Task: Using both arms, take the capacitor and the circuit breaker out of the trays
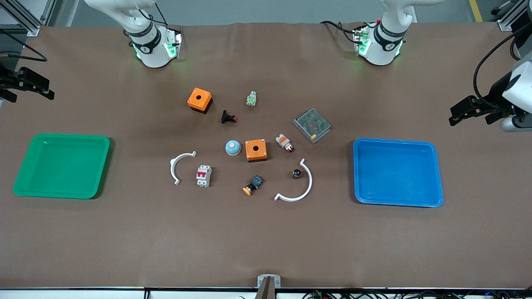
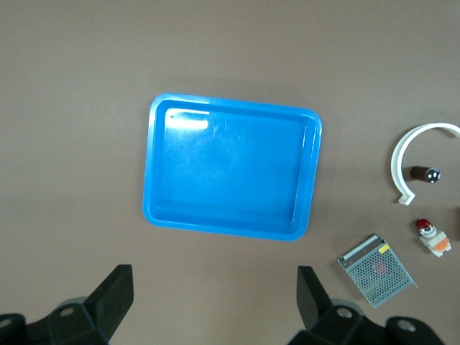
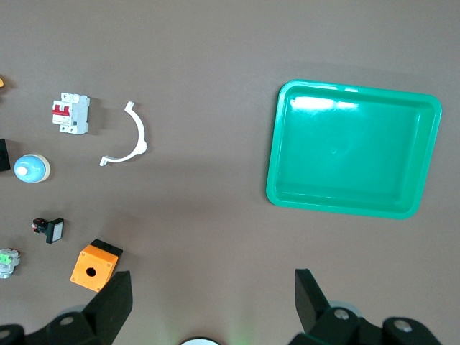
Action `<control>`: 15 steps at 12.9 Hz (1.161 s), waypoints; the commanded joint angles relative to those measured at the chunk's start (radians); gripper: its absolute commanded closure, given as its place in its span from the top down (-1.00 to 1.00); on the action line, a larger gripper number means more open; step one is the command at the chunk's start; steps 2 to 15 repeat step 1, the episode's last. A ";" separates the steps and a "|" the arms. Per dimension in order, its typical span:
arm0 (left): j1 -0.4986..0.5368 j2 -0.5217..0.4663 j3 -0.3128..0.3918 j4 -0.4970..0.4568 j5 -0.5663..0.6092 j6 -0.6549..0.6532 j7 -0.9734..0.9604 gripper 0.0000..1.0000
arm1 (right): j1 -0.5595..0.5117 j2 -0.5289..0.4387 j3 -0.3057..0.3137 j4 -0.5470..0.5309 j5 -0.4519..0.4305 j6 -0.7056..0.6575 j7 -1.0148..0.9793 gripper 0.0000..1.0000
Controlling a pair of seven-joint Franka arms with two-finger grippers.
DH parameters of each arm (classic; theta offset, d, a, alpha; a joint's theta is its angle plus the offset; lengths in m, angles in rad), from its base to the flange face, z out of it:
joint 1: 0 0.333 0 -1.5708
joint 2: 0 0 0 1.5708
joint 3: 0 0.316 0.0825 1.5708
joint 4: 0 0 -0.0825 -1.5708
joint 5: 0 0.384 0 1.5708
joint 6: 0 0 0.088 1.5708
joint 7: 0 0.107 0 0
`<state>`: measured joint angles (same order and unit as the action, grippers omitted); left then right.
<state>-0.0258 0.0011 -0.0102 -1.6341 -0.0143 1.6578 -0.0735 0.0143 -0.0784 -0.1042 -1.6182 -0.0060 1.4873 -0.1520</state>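
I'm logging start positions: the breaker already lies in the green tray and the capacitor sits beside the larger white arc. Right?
Not quite. The breaker lies on the table beside the smaller white arc, not in the green tray, as the front view shows. The capacitor does sit beside the larger white arc.

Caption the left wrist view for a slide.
Left gripper open, hanging above the table beside the empty blue tray; the capacitor lies inside a white clamp.

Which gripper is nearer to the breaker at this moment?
The right. The right gripper waits open at its own end of the table, past the green tray; the breaker lies toward that end. The left gripper, also open, waits past the blue tray.
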 commanded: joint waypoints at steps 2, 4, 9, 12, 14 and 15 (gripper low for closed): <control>-0.002 -0.009 0.000 0.008 -0.001 -0.030 0.009 1.00 | -0.011 -0.034 0.008 -0.032 -0.019 0.014 -0.006 1.00; -0.002 -0.009 0.000 0.008 -0.001 -0.030 0.009 1.00 | -0.011 -0.034 0.008 -0.032 -0.019 0.014 -0.006 1.00; -0.002 -0.009 0.000 0.008 -0.001 -0.030 0.009 1.00 | -0.011 -0.034 0.008 -0.032 -0.019 0.014 -0.006 1.00; -0.002 -0.009 0.000 0.008 -0.001 -0.030 0.009 1.00 | -0.011 -0.034 0.008 -0.032 -0.019 0.014 -0.006 1.00; -0.002 -0.009 0.000 0.008 -0.001 -0.030 0.009 1.00 | -0.011 -0.034 0.008 -0.032 -0.019 0.014 -0.006 1.00; -0.002 -0.009 0.000 0.008 -0.001 -0.030 0.009 1.00 | -0.011 -0.034 0.008 -0.032 -0.019 0.014 -0.006 1.00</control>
